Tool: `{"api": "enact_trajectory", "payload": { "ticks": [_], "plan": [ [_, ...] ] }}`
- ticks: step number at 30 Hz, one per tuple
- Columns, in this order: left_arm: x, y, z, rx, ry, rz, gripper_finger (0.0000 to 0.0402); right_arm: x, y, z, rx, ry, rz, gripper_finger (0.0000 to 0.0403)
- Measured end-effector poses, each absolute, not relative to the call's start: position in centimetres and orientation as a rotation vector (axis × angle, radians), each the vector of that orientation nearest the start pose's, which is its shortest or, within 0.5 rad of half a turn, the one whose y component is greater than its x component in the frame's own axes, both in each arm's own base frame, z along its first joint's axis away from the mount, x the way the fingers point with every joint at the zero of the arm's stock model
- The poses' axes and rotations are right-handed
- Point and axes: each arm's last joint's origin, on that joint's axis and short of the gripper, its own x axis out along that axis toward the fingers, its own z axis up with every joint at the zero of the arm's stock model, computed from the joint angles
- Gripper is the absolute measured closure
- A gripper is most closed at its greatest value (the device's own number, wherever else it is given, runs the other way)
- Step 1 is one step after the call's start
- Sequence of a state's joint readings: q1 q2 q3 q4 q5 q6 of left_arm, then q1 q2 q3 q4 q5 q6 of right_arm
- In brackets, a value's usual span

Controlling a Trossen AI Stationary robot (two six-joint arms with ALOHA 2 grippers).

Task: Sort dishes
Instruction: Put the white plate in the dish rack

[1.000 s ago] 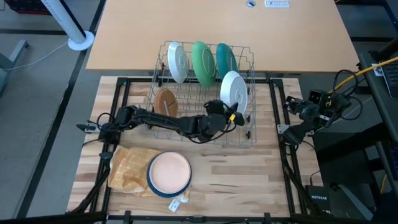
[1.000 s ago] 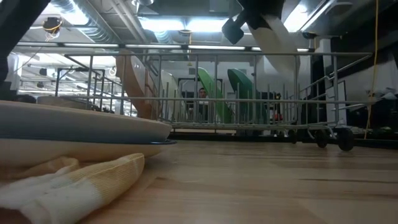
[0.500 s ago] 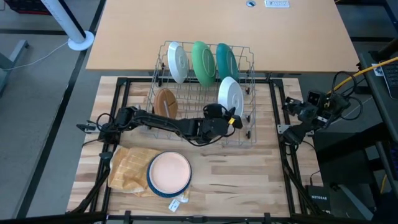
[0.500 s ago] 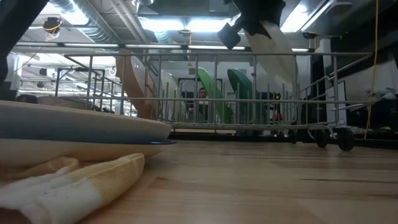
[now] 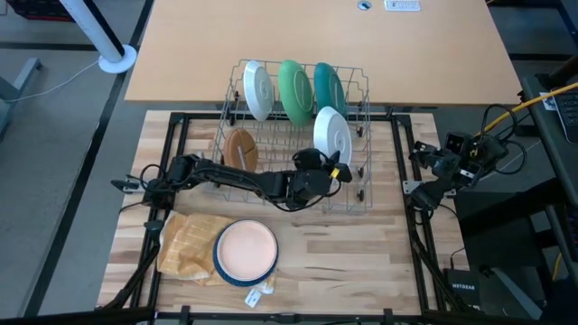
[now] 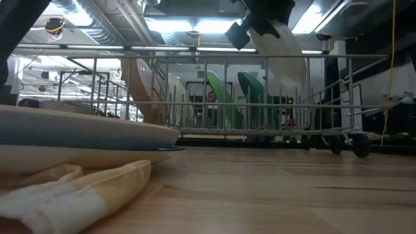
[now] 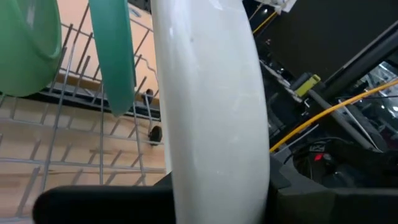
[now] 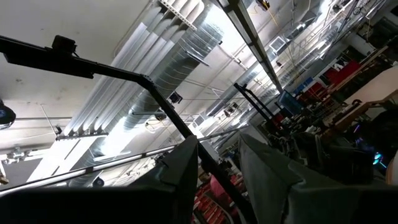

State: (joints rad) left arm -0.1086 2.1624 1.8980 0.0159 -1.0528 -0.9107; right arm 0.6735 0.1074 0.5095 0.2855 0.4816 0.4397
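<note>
Listing items across the table, left to right:
Cloth: yellow checked cloth (image 5: pixel 188 246) lay crumpled at the near left of the wooden table (image 5: pixel 352 262), partly under the bowl.
Bowl: blue-rimmed bowl with a peach-coloured inside (image 5: pixel 246 252) sat flat on the table, resting on the cloth's edge; a small tag (image 5: pixel 256 295) lay just beside its near rim.
Left arm: reached from the table's left edge across into the rack.
Brown plate: brown plate (image 5: pixel 240 148) stood on edge in the rack's left part.
Rack: grey wire rack (image 5: pixel 361 197) stood at the far middle of the table.
Back row: white plate (image 5: pixel 257 89), green plate (image 5: pixel 294 89) and teal plate (image 5: pixel 327 88) stood upright side by side along the rack's far side.
Left gripper: left gripper (image 5: pixel 330 171) was clenched on the lower rim of a small white plate.
Small white plate: small white plate (image 5: pixel 331 135) was held on edge, tilted, above the rack's right part, in front of the teal plate.
Right gripper: right gripper (image 5: pixel 424 152) waited off the table's right edge, its fingers (image 8: pixel 180 171) parted and holding nothing.
</note>
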Motion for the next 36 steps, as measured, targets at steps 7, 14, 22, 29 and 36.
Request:
{"api": "enact_trajectory", "payload": {
  "ticks": [7, 14, 22, 29, 36],
  "plan": [
    [49.8, -3.0, 29.6, -0.666, -0.203, 0.964, 0.0350, 3.3, 0.9, 34.2, 0.802, -0.534, 0.312, 0.0282],
    [49.7, -3.0, 28.6, -0.672, -0.092, 0.932, 0.0345, 3.3, 0.9, 34.2, 0.802, -0.534, 0.312, 0.0282],
    [49.4, -2.8, 27.5, -0.732, -0.014, 0.935, 0.0348, 3.3, 0.9, 34.2, 0.800, -0.531, 0.311, 0.0282],
    [49.4, -1.2, 27.1, -0.818, 0.053, 0.900, 0.0316, 3.4, 1.0, 34.1, 0.794, -0.522, 0.309, 0.0282],
    [49.5, -0.5, 27.2, -0.845, 0.076, 0.879, 0.0310, 3.5, 1.1, 34.0, 0.784, -0.504, 0.306, 0.0282]
  ]
}}
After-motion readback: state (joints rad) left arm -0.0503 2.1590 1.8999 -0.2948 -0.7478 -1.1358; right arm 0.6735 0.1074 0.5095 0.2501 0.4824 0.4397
